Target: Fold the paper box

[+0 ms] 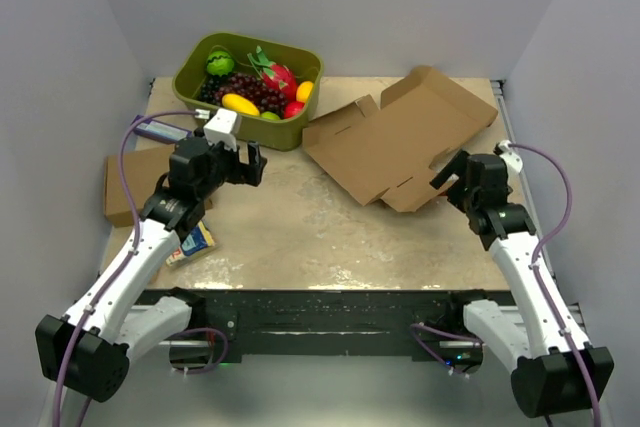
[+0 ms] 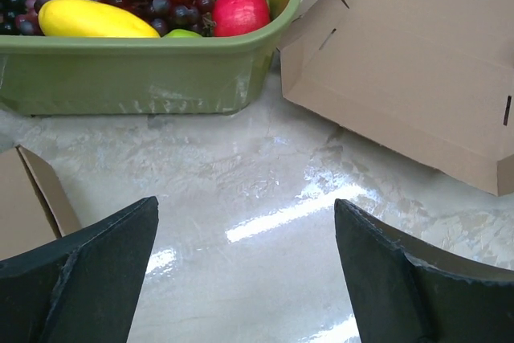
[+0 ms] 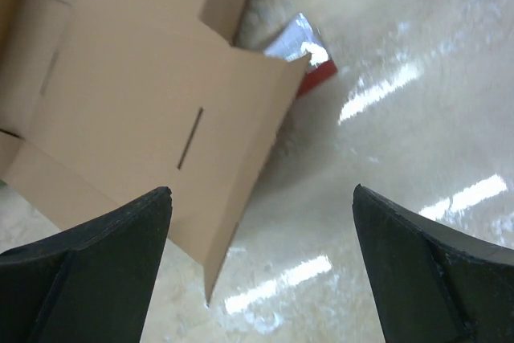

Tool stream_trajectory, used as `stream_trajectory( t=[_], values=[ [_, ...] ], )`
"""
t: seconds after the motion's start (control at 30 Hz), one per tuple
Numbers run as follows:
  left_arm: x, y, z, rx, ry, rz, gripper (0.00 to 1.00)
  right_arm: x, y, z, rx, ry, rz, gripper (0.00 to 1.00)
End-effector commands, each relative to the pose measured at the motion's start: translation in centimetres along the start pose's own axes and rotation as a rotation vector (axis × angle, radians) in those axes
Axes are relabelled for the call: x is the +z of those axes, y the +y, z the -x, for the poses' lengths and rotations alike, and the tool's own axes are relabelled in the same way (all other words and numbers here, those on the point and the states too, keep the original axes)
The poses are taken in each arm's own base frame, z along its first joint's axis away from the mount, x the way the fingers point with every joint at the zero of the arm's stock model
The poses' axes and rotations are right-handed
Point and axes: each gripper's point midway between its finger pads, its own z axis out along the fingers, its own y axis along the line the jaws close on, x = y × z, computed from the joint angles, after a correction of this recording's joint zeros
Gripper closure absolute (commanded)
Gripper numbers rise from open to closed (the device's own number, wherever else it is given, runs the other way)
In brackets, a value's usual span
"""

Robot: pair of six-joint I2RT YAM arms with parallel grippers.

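Now, the paper box [image 1: 400,142] lies opened out on the table [image 1: 320,247], just to the right of the green tub [image 1: 200,82] in the top view. Its nearest flap comes close to the tub's corner; I cannot tell if they touch. The creases and side flaps are visible, and some flaps at the far end and the near end stand up a little.

The L gripper [image 1: 252,165] hangs in front of the tub, on the nearer side, w/ its jaws wide apart and nothing btw them. In the L wrist view its two dark fingers [image 2: 88,271] frame only bare table, w/ the tub wall [image 2: 136,70] ahead and the paper box [image 2: 418,62] to the right of the tub.

The R gripper [image 1: 450,175] is well apart from the tub, at the box's near-right edge, also spread wide and holding nothing. In the R wrist view one slotted flap of the box [image 3: 144,118] reaches btw the fingers [image 3: 88,271], but it does not touch them as far as I can see. A small red-and-white item [image 3: 309,62] shows from under that flap.

The tub holds fruit: grapes [image 1: 245,90], a yellow piece [image 1: 240,104], red ones [image 1: 282,77]. A second cardboard box [image 1: 135,182] lies to the left of the tub and nearer, and a small packet [image 1: 192,244] lies nearer again.
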Motion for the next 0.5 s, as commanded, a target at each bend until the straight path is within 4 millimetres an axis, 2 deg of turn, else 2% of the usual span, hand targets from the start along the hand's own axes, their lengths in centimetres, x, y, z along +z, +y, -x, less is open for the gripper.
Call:
stream_trajectory(
  t=[0.0, 0.1, 0.2, 0.27, 0.37, 0.43, 0.47],
  values=[
    [-0.6, 0.3, 1.0, 0.033, -0.037, 0.015, 0.05, 0.1, -0.8, -3.0, 0.036, 0.141, -0.032, 0.02],
    [-0.9, 0.2, 1.2, 0.032, -0.048, 0.014, 0.05, 1.3, 0.4, -3.6, 0.053, 0.181, 0.011, 0.02],
    [-0.9, 0.1, 1.2, 0.034, -0.049, 0.008, 0.05, 3.0, 1.1, -5.6, 0.092, 0.257, 0.032, 0.07],
    [-0.8, 0.4, 1.2, 0.039, -0.047, 0.018, 0.05, 3.9, 0.9, -6.8, 0.127, 0.287, 0.019, 0.07],
    [-1.2, 0.6, 1.4, 0.043, -0.049, 0.033, 0.04, 4.9, 0.9, -7.6, 0.165, 0.282, 0.03, 0.12],
    [-1.5, 1.2, 1.7, 0.044, -0.064, 0.067, 0.04, 5.4, 1.1, -7.9, 0.176, 0.274, 0.052, 0.2],
    [-1.8, 1.3, 2.1, 0.044, -0.077, 0.073, 0.04, 5.5, 1.2, -7.9, 0.191, 0.271, 0.059, 0.31]
  ],
)
